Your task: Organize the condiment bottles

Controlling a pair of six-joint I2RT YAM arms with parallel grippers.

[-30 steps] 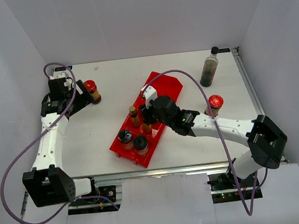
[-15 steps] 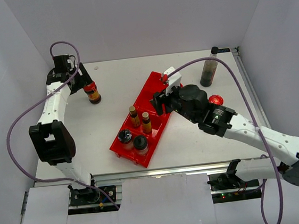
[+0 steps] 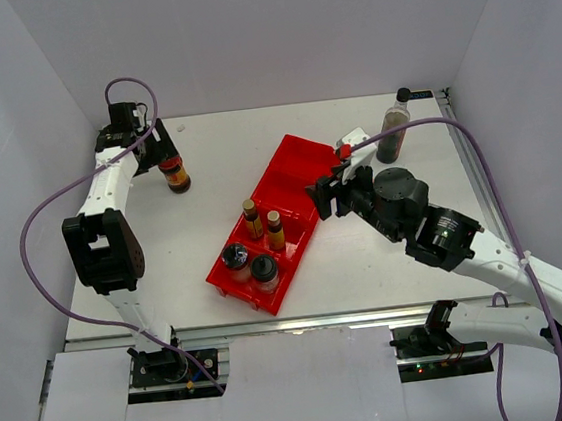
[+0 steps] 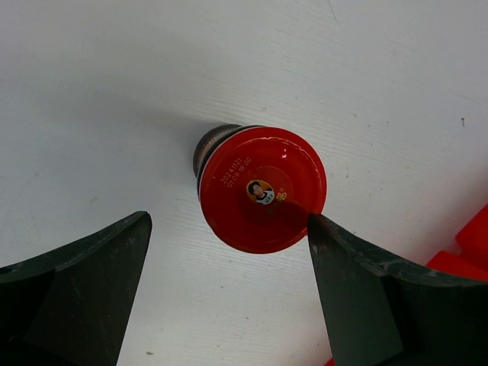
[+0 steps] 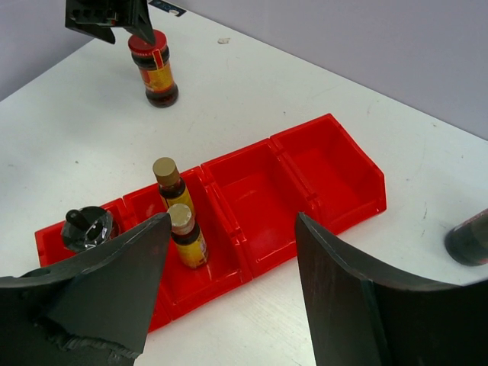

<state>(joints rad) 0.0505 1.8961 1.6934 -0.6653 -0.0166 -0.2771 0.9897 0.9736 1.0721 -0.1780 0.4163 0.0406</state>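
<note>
A red-lidded jar (image 3: 173,172) stands at the far left. My left gripper (image 3: 157,153) is open over it. In the left wrist view the jar's lid (image 4: 261,188) sits between the fingertips of the left gripper (image 4: 229,227), nearer the right finger. My right gripper (image 3: 327,197) is open and empty above the red bin's (image 3: 301,161) right edge. Two yellow-labelled bottles (image 3: 252,217) (image 3: 275,228) and two black-lidded jars (image 3: 236,258) (image 3: 264,269) stand in the bin's near compartments. The dark-liquid bottle (image 3: 393,128) stands at the far right. The second red-lidded jar is hidden behind my right arm.
The right wrist view shows the right gripper (image 5: 232,221) above the bin (image 5: 328,164), whose two far compartments hold nothing. It also shows the yellow-labelled bottles (image 5: 185,232), a black-lidded jar (image 5: 88,226), the far jar (image 5: 152,69) and the dark bottle (image 5: 469,238).
My right gripper has drawn back to the right, away from the yellow-labelled bottles. My right arm now covers the jar at the right. My left gripper has settled over the far-left jar.
</note>
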